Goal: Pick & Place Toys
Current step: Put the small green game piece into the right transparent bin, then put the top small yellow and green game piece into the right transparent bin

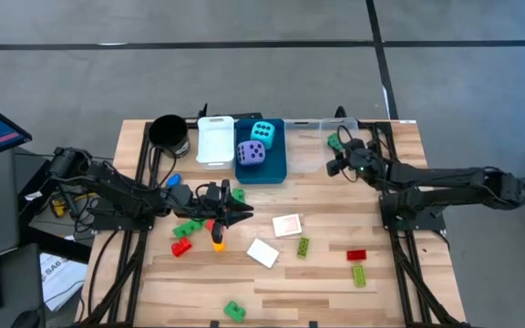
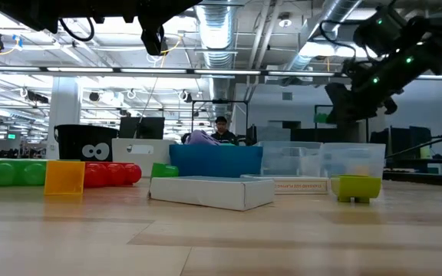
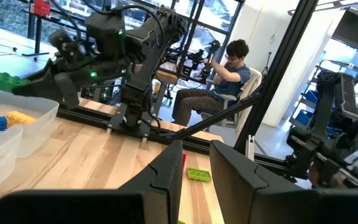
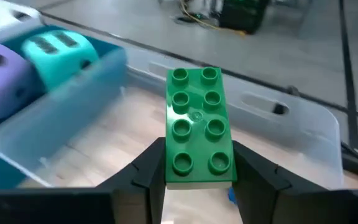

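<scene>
Nearest the table's front edge, a green brick (image 1: 234, 311) is lying alone, with a second green brick (image 1: 360, 275) and a red brick (image 1: 356, 255) off to the right-hand side. A little farther in, two white cards (image 1: 263, 252) are lying flat beside another green brick (image 1: 303, 247). The left gripper (image 1: 241, 215) is hanging above a cluster of red, green and orange bricks (image 1: 188, 233) at mid-table; its fingers (image 3: 166, 171) are standing a narrow gap apart with nothing showing between them. Beyond it, toward the far edge, the purple die (image 1: 252, 154) and the cyan die (image 1: 262, 132) are sitting together in the blue bin (image 1: 276, 167), which is touching the white bin (image 1: 215, 141), with the black cup (image 1: 169, 133) just beside that. The right gripper (image 1: 336, 144) is hovering over the clear bin (image 1: 322, 125) at the far edge, clamping a green two-by-four brick (image 4: 196, 127) between its fingers (image 4: 257, 168), studs up. Blue and yellow bricks (image 3: 8, 119) are lying inside that clear bin. Past the table, a person (image 3: 219, 81) is sitting in a chair
</scene>
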### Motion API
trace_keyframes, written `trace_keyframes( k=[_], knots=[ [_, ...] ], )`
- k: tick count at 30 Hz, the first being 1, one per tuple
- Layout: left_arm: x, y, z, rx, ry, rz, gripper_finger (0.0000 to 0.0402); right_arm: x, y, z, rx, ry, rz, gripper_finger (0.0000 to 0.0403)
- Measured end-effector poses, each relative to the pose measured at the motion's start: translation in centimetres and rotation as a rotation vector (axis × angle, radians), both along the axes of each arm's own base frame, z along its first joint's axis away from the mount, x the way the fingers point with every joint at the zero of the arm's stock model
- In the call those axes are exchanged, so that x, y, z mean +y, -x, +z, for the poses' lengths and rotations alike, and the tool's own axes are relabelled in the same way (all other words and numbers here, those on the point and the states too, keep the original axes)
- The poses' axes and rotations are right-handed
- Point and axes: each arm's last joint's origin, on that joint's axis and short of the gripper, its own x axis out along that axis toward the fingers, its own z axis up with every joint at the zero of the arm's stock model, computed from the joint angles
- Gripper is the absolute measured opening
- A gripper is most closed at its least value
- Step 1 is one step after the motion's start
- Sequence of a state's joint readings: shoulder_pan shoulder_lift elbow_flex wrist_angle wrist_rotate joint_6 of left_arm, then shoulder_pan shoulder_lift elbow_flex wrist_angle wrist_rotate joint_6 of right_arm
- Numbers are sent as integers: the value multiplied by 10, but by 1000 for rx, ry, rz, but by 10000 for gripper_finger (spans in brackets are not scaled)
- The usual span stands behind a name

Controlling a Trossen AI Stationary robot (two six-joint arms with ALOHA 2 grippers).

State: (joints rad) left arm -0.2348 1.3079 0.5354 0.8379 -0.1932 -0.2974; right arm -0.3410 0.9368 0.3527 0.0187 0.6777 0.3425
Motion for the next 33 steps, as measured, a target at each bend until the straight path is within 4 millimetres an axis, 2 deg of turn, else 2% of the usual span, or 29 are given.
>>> trace_keyframes(
  k=[6, 8, 14, 18, 20, 24, 33],
  knots=[
    [0, 0, 0, 0, 0, 0, 76, -8, 0, -10, 62, -27, -38, 143],
    [0, 0, 0, 0, 0, 0, 76, -9, -1, -13, 77, -38, -39, 179],
    [0, 0, 0, 0, 0, 1, 76, -12, -2, -17, 97, -54, -38, 325],
    [0, 0, 0, 0, 0, 0, 76, -9, -4, -15, 75, -72, 22, 386],
    [0, 0, 0, 0, 0, 0, 76, -4, -7, -14, 71, -90, 115, 392],
    [0, 0, 0, 0, 0, 1, 76, 15, -16, -11, 43, -119, 341, 375],
    [1, 0, 0, -1, -6, 6, 76, 84, -27, -12, 87, -154, 866, 344]
  ],
)
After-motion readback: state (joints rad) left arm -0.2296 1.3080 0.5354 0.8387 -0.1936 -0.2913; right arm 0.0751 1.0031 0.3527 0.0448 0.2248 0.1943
